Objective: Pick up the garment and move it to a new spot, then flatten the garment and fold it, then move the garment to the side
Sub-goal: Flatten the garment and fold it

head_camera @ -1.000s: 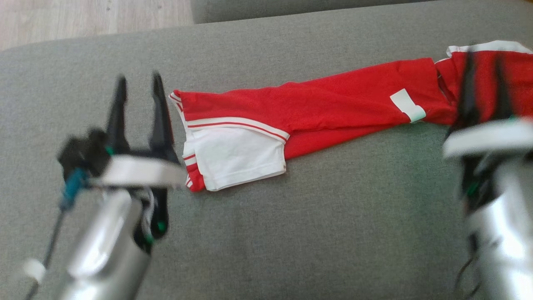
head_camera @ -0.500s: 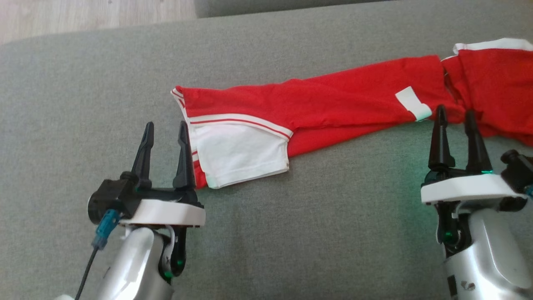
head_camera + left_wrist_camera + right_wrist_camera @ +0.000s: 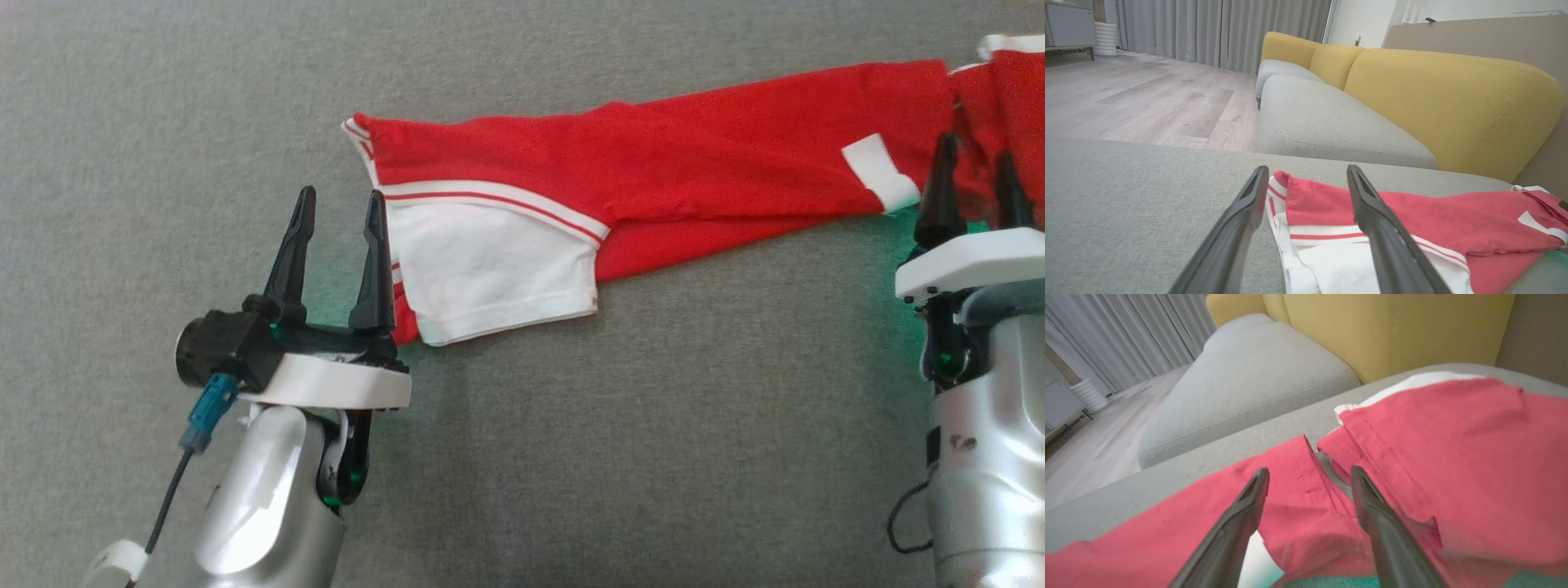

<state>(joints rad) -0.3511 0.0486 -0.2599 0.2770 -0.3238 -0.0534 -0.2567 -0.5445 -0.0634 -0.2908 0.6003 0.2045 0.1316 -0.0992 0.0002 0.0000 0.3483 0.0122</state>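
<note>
A red garment (image 3: 653,167) with a white striped panel (image 3: 490,273) lies stretched in a long strip across the grey cushion (image 3: 612,449), its right end running off the head view. My left gripper (image 3: 339,200) stands open at the garment's left edge, one finger against the white panel; in the left wrist view the garment (image 3: 1412,220) edge lies between the open fingers of my left gripper (image 3: 1306,171). My right gripper (image 3: 976,155) is open over the red folds near a white tag (image 3: 880,170). The right wrist view shows my right gripper (image 3: 1308,473) over a seam in the garment (image 3: 1433,457).
A second grey seat cushion (image 3: 1323,122) with yellow backrests (image 3: 1453,102) lies beyond the work surface. Wood floor (image 3: 1139,102) and grey curtains (image 3: 1208,28) are further off. Bare cushion spreads in front of the garment, between my two arms.
The head camera has tilted down, so floor and far cushion left the picture. Both grippers moved down near the garment's edges; both stay open.
</note>
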